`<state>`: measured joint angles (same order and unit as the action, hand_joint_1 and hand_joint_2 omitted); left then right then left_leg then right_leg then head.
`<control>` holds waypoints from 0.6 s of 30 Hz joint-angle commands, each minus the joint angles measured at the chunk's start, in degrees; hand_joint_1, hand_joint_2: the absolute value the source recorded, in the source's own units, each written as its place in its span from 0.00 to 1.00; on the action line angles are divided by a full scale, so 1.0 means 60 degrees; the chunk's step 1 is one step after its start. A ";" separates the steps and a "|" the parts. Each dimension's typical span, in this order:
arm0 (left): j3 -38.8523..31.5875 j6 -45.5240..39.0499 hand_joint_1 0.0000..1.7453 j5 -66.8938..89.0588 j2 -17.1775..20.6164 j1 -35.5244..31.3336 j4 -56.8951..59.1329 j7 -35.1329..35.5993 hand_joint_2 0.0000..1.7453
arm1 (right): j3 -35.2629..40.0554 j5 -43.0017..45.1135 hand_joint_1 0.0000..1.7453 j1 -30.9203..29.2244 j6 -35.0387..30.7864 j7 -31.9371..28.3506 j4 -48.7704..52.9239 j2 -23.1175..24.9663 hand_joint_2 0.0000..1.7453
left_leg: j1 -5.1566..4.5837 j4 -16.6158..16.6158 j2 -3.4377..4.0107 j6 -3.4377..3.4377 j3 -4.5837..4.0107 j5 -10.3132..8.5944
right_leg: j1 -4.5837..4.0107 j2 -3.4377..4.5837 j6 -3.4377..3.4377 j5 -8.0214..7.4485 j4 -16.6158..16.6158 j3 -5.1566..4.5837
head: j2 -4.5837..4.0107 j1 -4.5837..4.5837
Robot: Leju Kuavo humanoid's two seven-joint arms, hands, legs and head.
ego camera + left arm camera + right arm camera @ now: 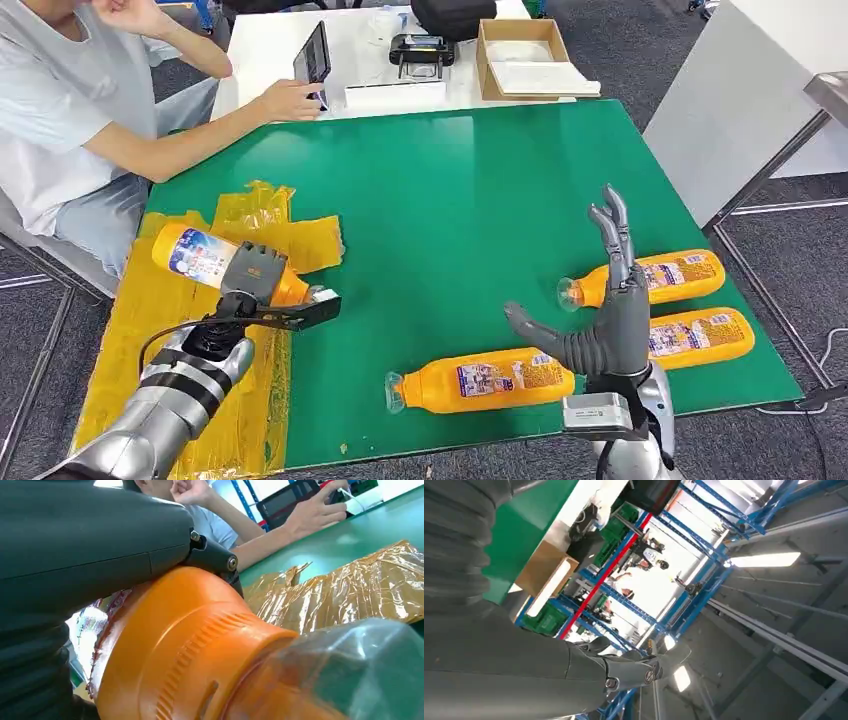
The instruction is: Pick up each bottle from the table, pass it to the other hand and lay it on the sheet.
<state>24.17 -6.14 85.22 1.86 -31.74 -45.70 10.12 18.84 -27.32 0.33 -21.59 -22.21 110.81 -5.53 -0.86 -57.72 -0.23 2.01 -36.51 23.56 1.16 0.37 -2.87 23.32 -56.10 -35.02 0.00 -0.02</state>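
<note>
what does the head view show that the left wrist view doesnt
Head view alone: three bottles lying on the green table, the nearest by the raised, empty right hand. Left wrist view alone: the held bottle's ribbed orange neck and clear cap up close. Both: the left hand gripping that bottle over the yellow sheet, and the seated person.

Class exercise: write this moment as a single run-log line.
left hand: holds bottle over yellow sheet | right hand: open, raised | bottles on table: three

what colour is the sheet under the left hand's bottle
Yellow, a crinkled translucent plastic sheet; the head view shows it best, beneath the held bottle.
</note>
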 commanded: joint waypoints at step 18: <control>-0.0106 0.0114 0.00 -0.1909 -0.0282 -0.0661 0.1414 -0.1072 1.00 | -0.0168 0.0335 0.00 -0.0509 0.0159 -0.0154 -0.1138 0.0075 1.00 | 0.0007 0.0002 0.0007 -0.0015 0.0032 0.0004 | -0.0008 0.0007 0.0012 -0.0001 0.0007 0.0037 | 0.0000 0.0000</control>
<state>24.11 -5.64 74.20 0.79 -34.08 -41.48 3.87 18.75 -25.51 -0.51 -20.74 -23.15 108.04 -5.40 -0.86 -57.72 -0.27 2.01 -36.43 23.54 1.16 0.36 -2.87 23.31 -56.11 -34.91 0.00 -0.02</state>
